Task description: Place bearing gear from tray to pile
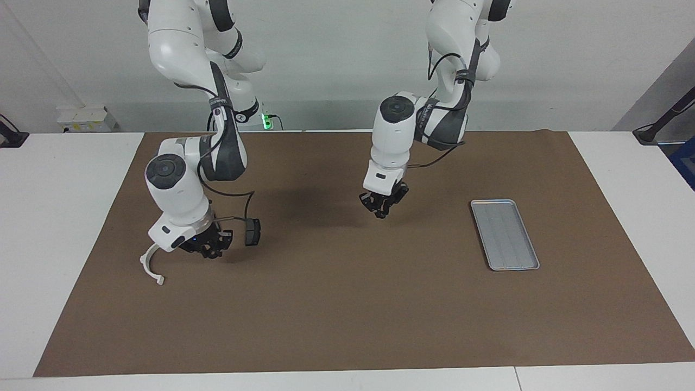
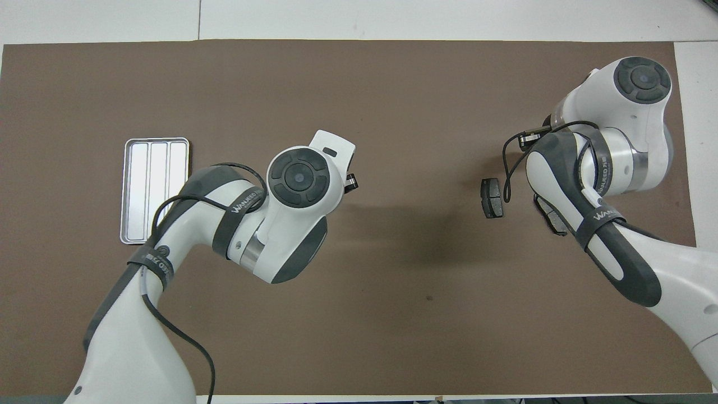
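The silver tray (image 1: 505, 233) (image 2: 156, 191) lies bare at the left arm's end of the mat. No bearing gear shows in either view. The pile is at the right arm's end: a white half-ring bracket (image 1: 149, 264) and a dark brake pad (image 1: 252, 232) (image 2: 492, 197). A second pad (image 2: 552, 217) peeks out from under the right arm. My right gripper (image 1: 209, 248) hangs low over the pile, between the bracket and the first pad. I cannot see whether it carries anything. My left gripper (image 1: 383, 209) is partly open and hovers over the mat's middle, most likely holding something.
A brown mat (image 1: 347, 315) covers most of the white table. In the overhead view the right arm's wrist (image 2: 611, 140) hides the bracket.
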`<state>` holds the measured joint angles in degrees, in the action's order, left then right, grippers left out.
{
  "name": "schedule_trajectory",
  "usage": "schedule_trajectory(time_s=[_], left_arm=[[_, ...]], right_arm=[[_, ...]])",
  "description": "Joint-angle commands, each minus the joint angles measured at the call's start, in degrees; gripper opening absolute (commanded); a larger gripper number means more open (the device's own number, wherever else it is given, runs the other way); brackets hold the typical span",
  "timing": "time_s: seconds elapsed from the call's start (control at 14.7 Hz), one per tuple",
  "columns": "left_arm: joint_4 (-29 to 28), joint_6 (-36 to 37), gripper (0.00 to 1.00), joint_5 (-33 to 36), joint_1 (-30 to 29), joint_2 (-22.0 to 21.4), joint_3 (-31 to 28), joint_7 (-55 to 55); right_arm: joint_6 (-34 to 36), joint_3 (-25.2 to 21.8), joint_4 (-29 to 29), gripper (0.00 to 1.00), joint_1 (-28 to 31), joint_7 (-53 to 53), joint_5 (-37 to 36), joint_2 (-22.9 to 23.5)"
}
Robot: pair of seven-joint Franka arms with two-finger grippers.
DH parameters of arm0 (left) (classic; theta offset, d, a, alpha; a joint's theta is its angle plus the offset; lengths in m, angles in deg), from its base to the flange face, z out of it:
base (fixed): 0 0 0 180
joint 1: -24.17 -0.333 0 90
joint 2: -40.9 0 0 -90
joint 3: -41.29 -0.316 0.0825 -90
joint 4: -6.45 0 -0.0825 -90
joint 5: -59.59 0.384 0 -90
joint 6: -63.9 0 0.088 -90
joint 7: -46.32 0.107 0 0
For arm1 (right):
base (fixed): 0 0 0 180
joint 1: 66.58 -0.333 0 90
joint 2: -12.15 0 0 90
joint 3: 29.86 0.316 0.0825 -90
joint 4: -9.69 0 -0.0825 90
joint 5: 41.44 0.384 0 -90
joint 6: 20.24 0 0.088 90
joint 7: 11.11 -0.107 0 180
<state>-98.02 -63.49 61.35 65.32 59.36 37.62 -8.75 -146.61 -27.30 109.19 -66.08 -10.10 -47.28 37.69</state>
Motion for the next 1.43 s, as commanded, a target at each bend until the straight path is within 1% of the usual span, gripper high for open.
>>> schedule_trajectory(time_s=[0.0, 0.07, 0.2, 0.41, 0.48, 0.54, 0.61, 0.68, 0.75, 0.81, 0.88, 1.02, 1.15, 1.29, 1.36], left_arm=[[-3.10, -5.22, 0.00, 1.31, 2.35, 0.96, -1.08, -3.20], [-3.98, -6.28, 0.00, 1.40, 2.71, 1.75, -1.08, -3.29], [-5.13, -8.92, 0.00, 1.40, 3.32, 2.98, -1.16, -3.56], [-7.06, -11.56, 0.00, 1.40, 3.41, 3.16, -1.16, -3.47], [-7.24, -11.83, 0.00, 1.40, 3.41, 3.07, -1.16, -3.47], [-7.33, -12.09, 0.00, 1.40, 3.41, 3.07, -1.16, -3.47], [-7.59, -12.53, 0.00, 1.40, 3.41, 3.07, -1.16, -3.47], [-7.77, -13.23, 0.02, 1.40, 3.41, 3.07, -1.16, -3.47], [-7.86, -13.59, 0.34, 1.40, 3.33, 3.07, -1.08, -3.38], [-7.51, -13.42, 0.85, 1.40, 3.06, 3.07, -1.16, -2.86], [-6.90, -12.72, 1.00, 1.40, 2.71, 3.07, -1.16, -2.68], [-4.97, -10.44, 1.00, 1.40, 2.45, 2.29, -1.51, -2.07], [-2.25, -5.01, 1.00, 1.75, -0.35, -0.95, -1.69, 1.25], [1.17, 1.93, 1.00, 1.75, -4.74, -5.00, -1.69, 5.91], [3.89, 6.49, 1.00, 2.19, -6.50, -5.80, -1.86, 6.89]], right_arm=[[-4.83, 0.87, -0.19, 0.00, 2.48, 2.68, -0.66, 3.28], [-6.06, 0.87, -0.10, 0.00, 2.74, 2.68, -0.75, 3.99], [-6.25, 0.87, -0.10, 0.00, 2.75, 2.60, -0.75, 4.43], [-6.16, 0.87, -0.10, 0.00, 2.75, 2.42, -0.58, 4.43], [-6.16, 0.87, -0.10, 0.10, 2.75, 2.25, -0.58, 4.43], [-6.08, 0.87, -0.10, 0.67, 2.66, 1.90, -0.49, 4.43], [-5.81, 0.87, -0.10, 1.00, 2.49, 1.46, -0.49, 4.26], [-5.03, 0.87, -0.10, 1.00, 2.22, 1.37, -0.49, 3.82], [-4.32, 0.78, -0.10, 1.00, 1.96, 1.36, -0.49, 3.38], [-3.01, 0.78, -0.10, 1.00, 1.78, 1.36, -0.58, 2.51], [-1.78, 0.78, -0.19, 1.00, 1.61, 1.36, -0.75, 1.63], [1.73, 0.95, -0.54, 1.00, 1.08, 1.28, -0.84, -0.65], [5.24, 0.95, -0.89, 1.00, -0.67, 0.06, -0.67, -3.11], [9.55, 1.13, -1.07, 1.00, -3.30, -7.82, -0.40, -5.14], [11.40, 1.13, -1.16, 1.00, -5.84, -13.95, -0.05, -6.02]])
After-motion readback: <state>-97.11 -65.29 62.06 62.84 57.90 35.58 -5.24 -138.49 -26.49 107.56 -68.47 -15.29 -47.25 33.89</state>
